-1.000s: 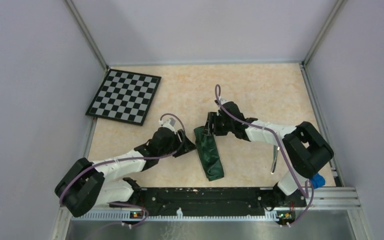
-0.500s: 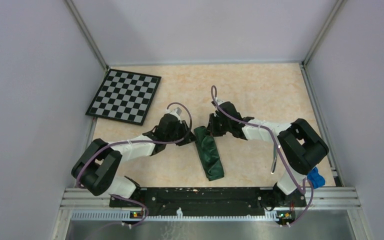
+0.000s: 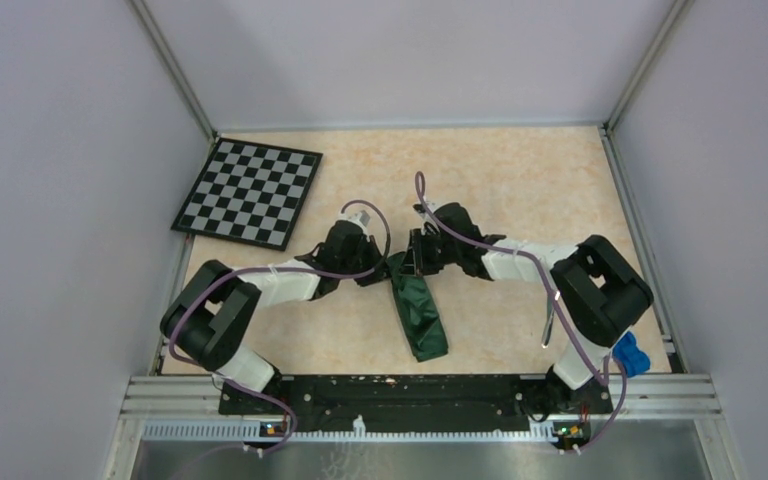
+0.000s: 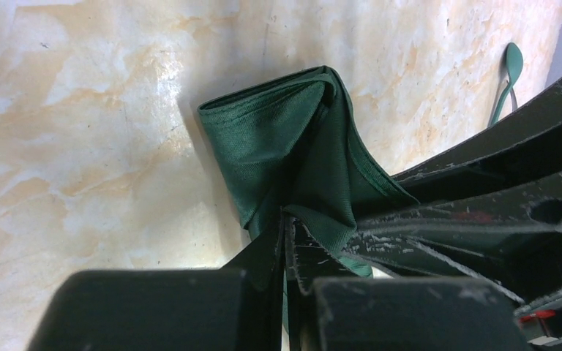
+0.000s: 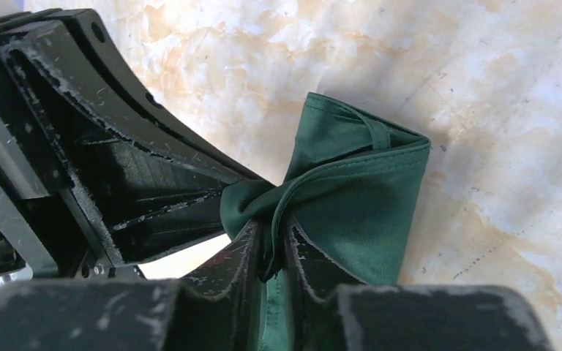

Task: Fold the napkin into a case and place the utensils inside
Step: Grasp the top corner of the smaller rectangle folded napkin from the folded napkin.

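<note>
The dark green napkin [image 3: 422, 315] lies folded into a long narrow case, running from mid-table toward the near edge. Both grippers meet at its far end. My left gripper [image 3: 387, 272] [image 4: 287, 221] is shut on a bunched corner of the cloth [image 4: 285, 146]. Just beside it, my right gripper [image 3: 412, 264] [image 5: 271, 232] pinches the folded hem of the napkin [image 5: 358, 197], jaws shut on it. Of the utensils, a slim silver piece [image 3: 550, 320] lies at the right by the right arm. A teal-headed piece [image 4: 512, 62] shows in the left wrist view.
A black-and-white checkered board [image 3: 250, 192] lies at the far left. A blue crumpled thing [image 3: 630, 355] sits at the near right corner behind the right arm. Walls close the table on three sides.
The left arm swung right to the napkin's far end and its jaws closed on the cloth. The right gripper edged left and closed on the same end.
</note>
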Robot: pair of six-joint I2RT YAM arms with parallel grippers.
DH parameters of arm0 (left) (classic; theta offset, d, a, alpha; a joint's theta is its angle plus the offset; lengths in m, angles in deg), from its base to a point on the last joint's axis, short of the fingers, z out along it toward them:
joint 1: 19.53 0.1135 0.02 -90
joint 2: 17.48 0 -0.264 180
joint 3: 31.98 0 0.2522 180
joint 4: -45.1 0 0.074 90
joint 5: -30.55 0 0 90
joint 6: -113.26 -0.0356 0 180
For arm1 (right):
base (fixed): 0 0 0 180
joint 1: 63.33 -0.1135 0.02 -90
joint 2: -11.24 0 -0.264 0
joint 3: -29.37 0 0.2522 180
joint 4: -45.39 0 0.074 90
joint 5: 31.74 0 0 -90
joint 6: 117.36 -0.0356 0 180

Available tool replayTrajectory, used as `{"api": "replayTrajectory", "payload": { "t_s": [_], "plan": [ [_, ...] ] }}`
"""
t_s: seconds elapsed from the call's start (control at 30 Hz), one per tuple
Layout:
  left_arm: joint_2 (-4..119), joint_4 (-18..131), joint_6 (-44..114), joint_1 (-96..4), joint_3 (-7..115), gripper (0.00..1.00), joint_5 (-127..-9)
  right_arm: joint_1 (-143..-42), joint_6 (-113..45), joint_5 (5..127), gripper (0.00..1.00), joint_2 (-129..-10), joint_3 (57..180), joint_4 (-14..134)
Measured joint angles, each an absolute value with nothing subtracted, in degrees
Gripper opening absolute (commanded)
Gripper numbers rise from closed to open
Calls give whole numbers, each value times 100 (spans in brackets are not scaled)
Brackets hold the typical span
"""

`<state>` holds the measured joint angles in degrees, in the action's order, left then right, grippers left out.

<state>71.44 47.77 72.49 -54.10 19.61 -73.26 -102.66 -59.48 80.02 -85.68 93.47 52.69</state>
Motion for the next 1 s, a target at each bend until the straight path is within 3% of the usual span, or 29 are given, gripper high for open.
{"api": "replayTrajectory", "payload": {
  "t_s": [0.13,0.23,0.53,1.0],
  "plan": [
    [7140,4843,7236,-5375,2007,0,-7326,-10266,-5874,8116,34,-8571,9306,5064],
    [7140,4880,7238,-5342,2011,0,-7348,-10266,-5754,8256,38,-8564,9127,4725],
    [6891,5055,7240,-5298,2011,9,-7380,-10343,-5144,8383,43,-8503,8773,4176],
    [6677,5094,7266,-5261,2011,8,-7542,-10655,-4764,7744,44,-8402,8738,4119]
  ]
}}
